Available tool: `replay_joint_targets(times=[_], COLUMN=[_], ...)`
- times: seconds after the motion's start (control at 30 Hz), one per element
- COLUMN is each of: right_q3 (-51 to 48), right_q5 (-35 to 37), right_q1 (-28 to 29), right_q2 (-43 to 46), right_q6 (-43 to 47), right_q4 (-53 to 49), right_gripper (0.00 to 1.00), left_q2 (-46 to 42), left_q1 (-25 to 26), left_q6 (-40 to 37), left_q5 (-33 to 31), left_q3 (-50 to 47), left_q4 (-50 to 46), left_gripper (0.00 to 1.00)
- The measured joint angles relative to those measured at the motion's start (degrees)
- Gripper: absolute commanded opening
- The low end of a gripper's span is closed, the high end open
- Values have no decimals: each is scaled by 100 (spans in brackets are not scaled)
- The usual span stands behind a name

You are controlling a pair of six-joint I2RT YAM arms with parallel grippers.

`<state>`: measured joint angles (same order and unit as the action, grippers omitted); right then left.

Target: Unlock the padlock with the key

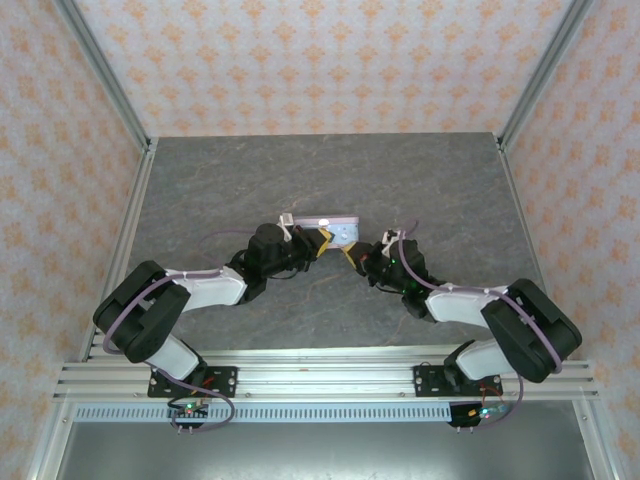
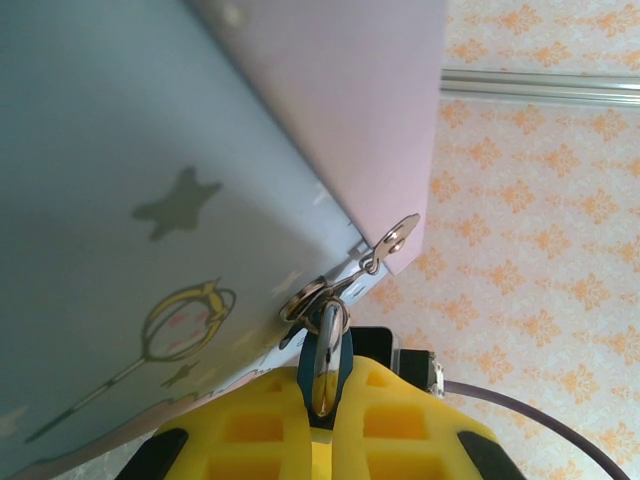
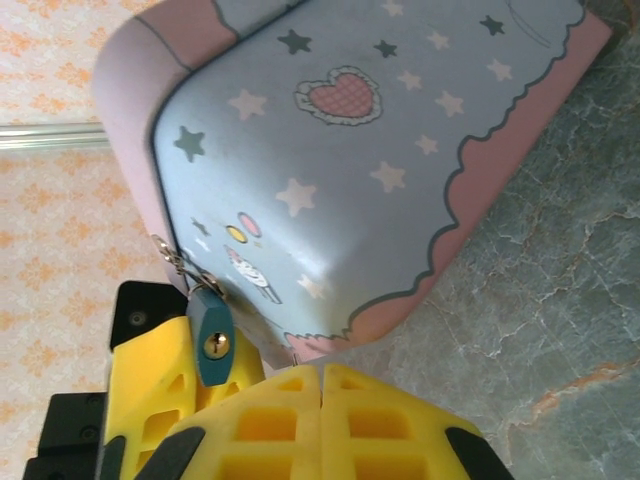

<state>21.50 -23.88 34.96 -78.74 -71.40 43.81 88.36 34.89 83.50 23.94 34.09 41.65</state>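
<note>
The left tool [image 2: 322, 388] grips the padlock [image 3: 212, 342] hanging from the tin [image 3: 360, 150]. The right tool [image 3: 320, 375] is closed, just beside the tin.

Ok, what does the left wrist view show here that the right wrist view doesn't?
Left wrist alone gives the left claw's own view of the grip: a small silvery-teal piece, apparently the padlock seen edge-on, pinched between the left claw fingers, plus a ring-and-wand print. Right wrist alone gives the keyhole facing the camera, a heart print and the grey table. Both share the pale-blue tin, the padlock hanging at its edge, and the orange wallpaper.
</note>
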Motion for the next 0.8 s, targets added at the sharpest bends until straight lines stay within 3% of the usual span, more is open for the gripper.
replay_joint_targets(times=[0.8], right_q3=[234], right_q5=[15], right_q1=[4], right_q2=[2], right_q6=[-20], right_q4=[-52], right_gripper=[0], left_q2=[9], left_q1=[74], left_q6=[2], left_q5=[-42], left_q3=[-9], left_q4=[13], left_gripper=[0])
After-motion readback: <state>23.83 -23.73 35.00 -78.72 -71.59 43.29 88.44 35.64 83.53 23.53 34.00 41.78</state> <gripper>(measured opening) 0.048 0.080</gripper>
